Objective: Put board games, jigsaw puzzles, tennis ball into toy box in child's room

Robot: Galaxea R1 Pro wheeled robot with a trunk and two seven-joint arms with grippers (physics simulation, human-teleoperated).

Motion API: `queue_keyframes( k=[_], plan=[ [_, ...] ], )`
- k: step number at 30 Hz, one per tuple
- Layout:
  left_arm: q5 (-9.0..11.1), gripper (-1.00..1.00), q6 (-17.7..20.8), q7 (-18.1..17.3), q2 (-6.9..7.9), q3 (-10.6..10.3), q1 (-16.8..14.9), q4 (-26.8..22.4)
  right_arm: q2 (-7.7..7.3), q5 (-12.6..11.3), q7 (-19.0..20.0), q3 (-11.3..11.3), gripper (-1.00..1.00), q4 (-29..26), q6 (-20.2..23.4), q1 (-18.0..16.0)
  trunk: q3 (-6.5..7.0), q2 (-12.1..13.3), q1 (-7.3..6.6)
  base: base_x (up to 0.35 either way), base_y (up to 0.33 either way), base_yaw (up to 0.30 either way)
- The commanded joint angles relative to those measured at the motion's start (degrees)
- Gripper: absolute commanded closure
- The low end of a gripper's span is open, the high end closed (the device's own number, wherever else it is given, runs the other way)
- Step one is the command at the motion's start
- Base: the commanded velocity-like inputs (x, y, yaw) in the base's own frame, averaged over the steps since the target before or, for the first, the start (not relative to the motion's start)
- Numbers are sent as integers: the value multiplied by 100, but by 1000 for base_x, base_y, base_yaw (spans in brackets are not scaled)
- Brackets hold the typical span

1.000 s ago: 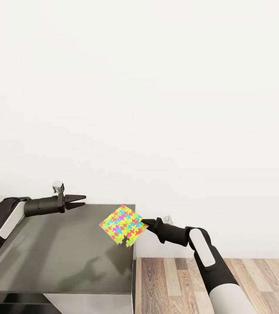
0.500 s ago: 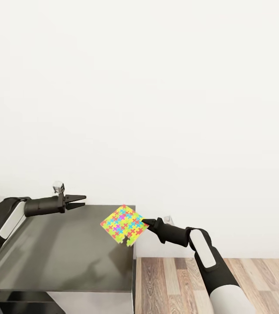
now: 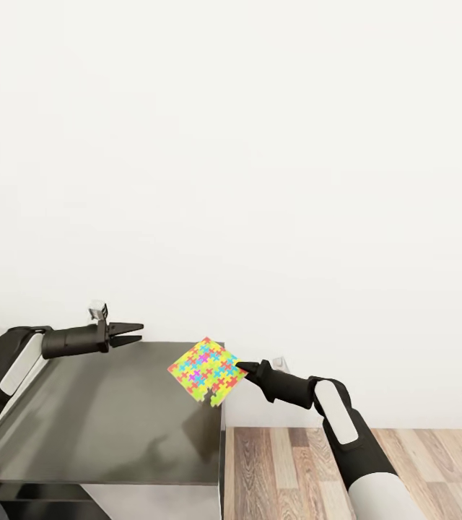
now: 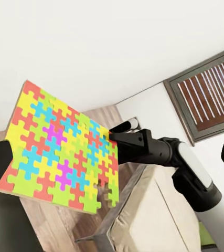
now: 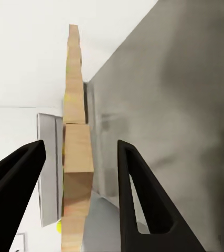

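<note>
The right hand [image 3: 241,367] sits just right of centre in the lower part of the head view, its black fingers pinched on the right-hand corner of a jigsaw puzzle [image 3: 206,371]. The puzzle hangs in the air as a tilted diamond of yellow, pink, blue, green and orange pieces, over the far right corner of a dark grey cabinet [image 3: 108,426] whose top fills the lower left of that frame. Whether the puzzle's lower edge touches the cabinet top I cannot tell; a soft shadow lies on the grey surface beneath it.

In the right wrist view the puzzle [image 5: 74,157] shows edge-on as a thin tan strip running up between the two dark fingers [image 5: 138,199], with the grey cabinet top [image 5: 185,105] off to the frame's right.

The left hand [image 3: 133,333] is at the left of the head view, above the cabinet's far edge, well apart from the puzzle and pointing toward it. Its two slim fingers stand wide open with nothing between them.

From the left wrist view the puzzle [image 4: 59,152] fills the frame's left half, face on, and the right hand [image 4: 117,132] grips its edge near the middle of the frame. Below it a beige bed [image 4: 153,220] with a dark frame shows.

Wood-plank floor [image 3: 375,462] lies at the lower right of the head view, and a plain white wall [image 3: 260,159] takes up everything above.
</note>
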Motion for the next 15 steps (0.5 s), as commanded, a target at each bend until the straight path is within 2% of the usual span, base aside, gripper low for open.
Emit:
queue_keyframes(
  k=[1,7,15],
  plan=[
    [14,-100,28,-13,2,-12,-24,2,-1,64,90,-26,100,2,35,-5,11,37,-22,0,0,0],
    [19,-100,44,-13,17,-28,-72,0,-15,71,286,-27,100,3,29,-5,132,277,-154,0,0,16],
    [-43,-100,40,-11,38,-64,-80,0,-9,71,312,-22,100,11,22,-5,341,598,-329,0,0,87]
  ],
)
